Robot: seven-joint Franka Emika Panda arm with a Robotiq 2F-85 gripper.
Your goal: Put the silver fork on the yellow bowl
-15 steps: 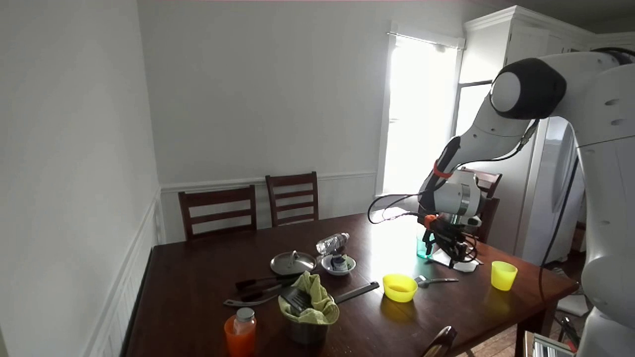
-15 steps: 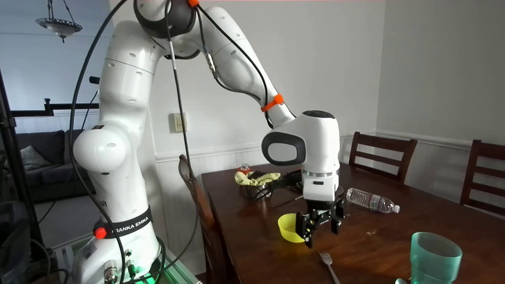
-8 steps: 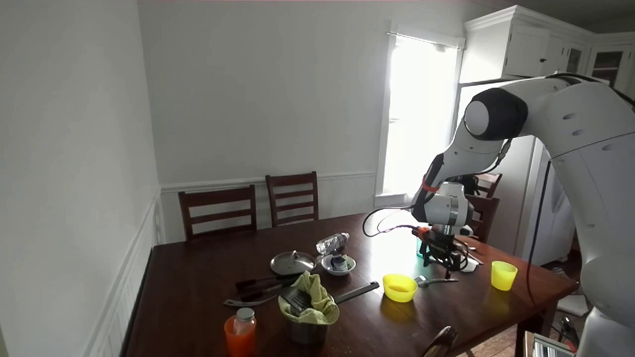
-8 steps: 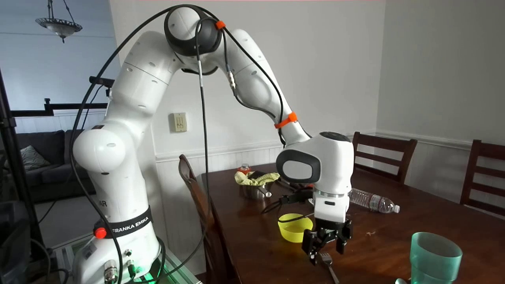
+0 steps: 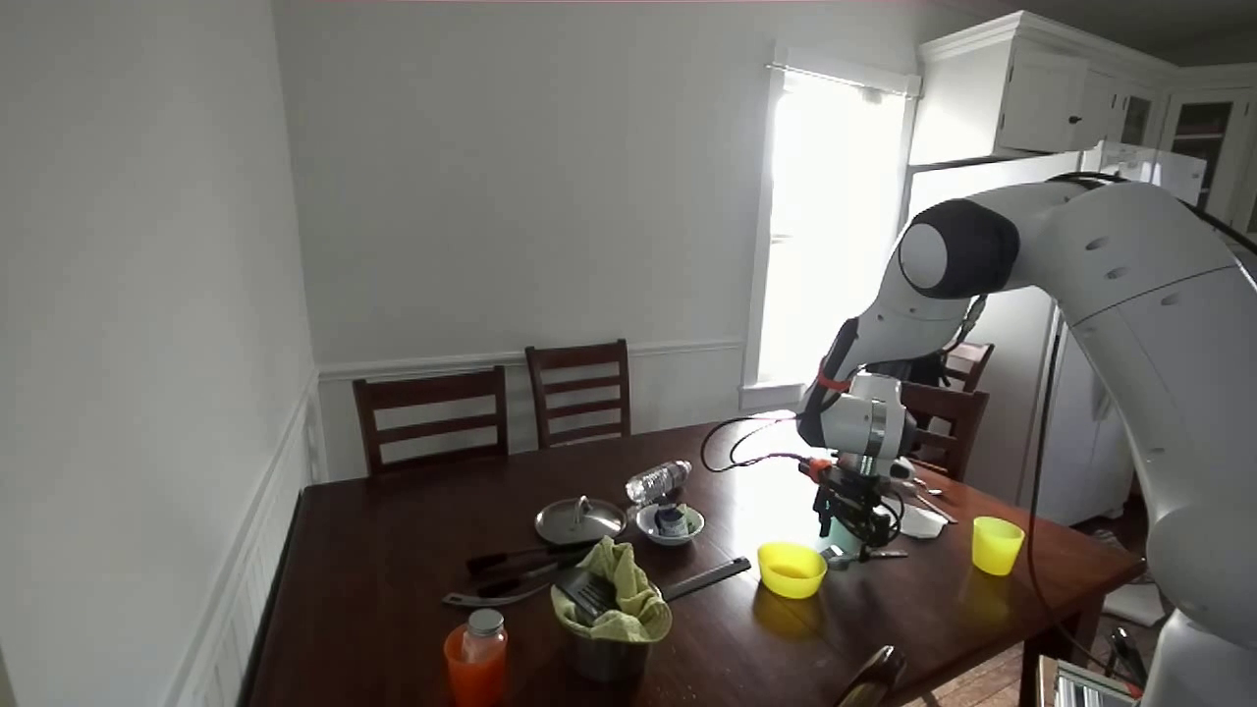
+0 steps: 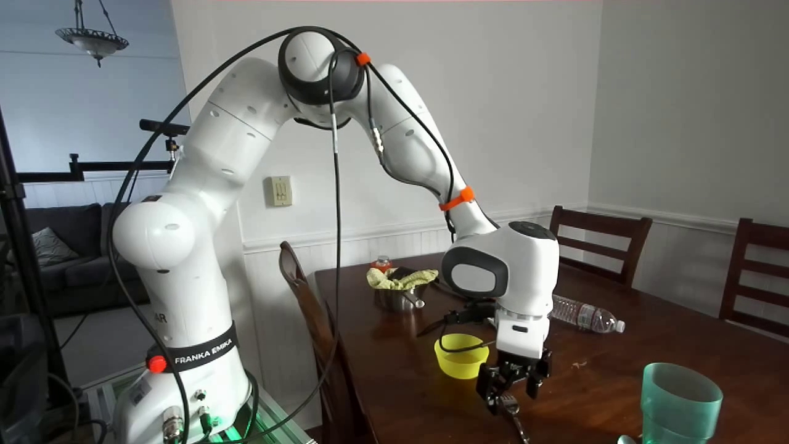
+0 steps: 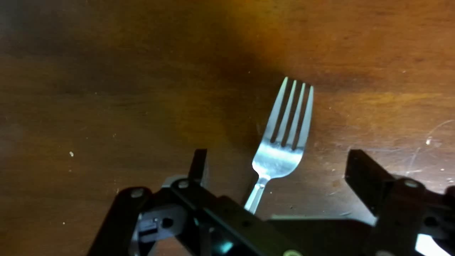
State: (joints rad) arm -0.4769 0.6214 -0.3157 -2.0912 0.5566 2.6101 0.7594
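Observation:
The silver fork (image 7: 279, 158) lies flat on the table, tines pointing up in the wrist view; the lower handle is hidden behind the gripper. It also shows in both exterior views, partly behind the gripper (image 5: 892, 554) (image 6: 516, 424). My gripper (image 7: 278, 153) is open and empty, pointing down low over the fork. Its fingers (image 7: 199, 165) stand apart on either side of the fork's neck and head, not touching it. The yellow bowl (image 5: 792, 579) sits upright beside the tine end of the fork, also seen in an exterior view (image 6: 459, 364). It is out of the wrist view.
A teal cup (image 6: 678, 401) stands near the gripper, and a yellow cup (image 5: 997, 547) stands beyond the fork's handle. A pot with a green cloth (image 5: 609, 638), a small bowl (image 5: 671, 530), a lid (image 5: 579, 521) and a plastic bottle (image 5: 658, 482) are farther along the table.
My arm has lowered, bringing the open gripper down from above the table to just over the fork. The fork and the yellow bowl have not moved.

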